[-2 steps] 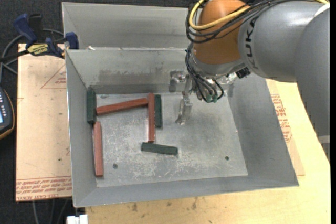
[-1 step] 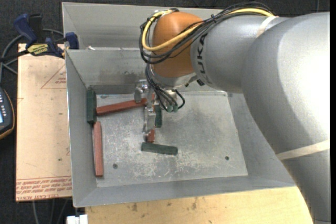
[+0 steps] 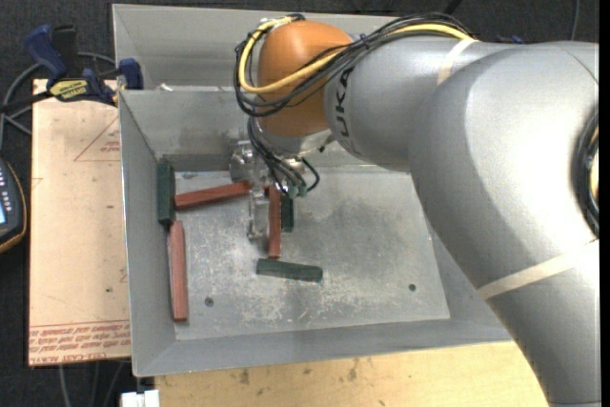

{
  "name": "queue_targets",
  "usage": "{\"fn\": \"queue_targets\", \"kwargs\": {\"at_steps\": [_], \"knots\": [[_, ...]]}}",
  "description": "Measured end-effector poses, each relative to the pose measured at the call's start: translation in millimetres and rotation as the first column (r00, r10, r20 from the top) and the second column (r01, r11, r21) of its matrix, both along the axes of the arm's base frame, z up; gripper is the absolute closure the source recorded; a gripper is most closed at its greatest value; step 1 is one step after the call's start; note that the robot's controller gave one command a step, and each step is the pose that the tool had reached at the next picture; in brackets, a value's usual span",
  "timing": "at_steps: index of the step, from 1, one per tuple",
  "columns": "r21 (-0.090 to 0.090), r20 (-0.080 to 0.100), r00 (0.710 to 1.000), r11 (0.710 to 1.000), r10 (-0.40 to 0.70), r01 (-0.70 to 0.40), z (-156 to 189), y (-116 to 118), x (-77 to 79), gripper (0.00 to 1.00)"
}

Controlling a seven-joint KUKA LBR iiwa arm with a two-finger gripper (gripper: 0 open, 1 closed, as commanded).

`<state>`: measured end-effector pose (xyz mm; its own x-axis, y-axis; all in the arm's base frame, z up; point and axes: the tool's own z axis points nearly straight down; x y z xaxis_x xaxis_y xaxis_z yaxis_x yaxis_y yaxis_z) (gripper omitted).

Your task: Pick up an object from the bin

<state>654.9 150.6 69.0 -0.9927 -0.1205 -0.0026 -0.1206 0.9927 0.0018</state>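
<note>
The end effector [image 3: 264, 205] hung low over the middle of the bin [image 3: 367, 295], under the orange-capped wrist of the arm [image 3: 457, 119]. Whether it was open or closed could not be told. Right at it lay a short red stick [image 3: 274, 241], pointing toward the near wall. A dark green stick [image 3: 289, 271] lay just beyond that stick's near end. A slanted red stick [image 3: 210, 196] lay to the left, and an upright green stick [image 3: 165, 195] and a long red stick [image 3: 177, 274] lay along the left wall.
</note>
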Motion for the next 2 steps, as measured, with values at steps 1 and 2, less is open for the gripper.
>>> {"fn": "queue_targets", "kwargs": {"at_steps": [1,2], "knots": [[0.000,0.002,1.000,1.000,0.000,0.000,2,0,0.6,1.00],[0.001,0.010,0.994,0.994,0.107,-0.107,143,18,-7.4,1.00]]}}
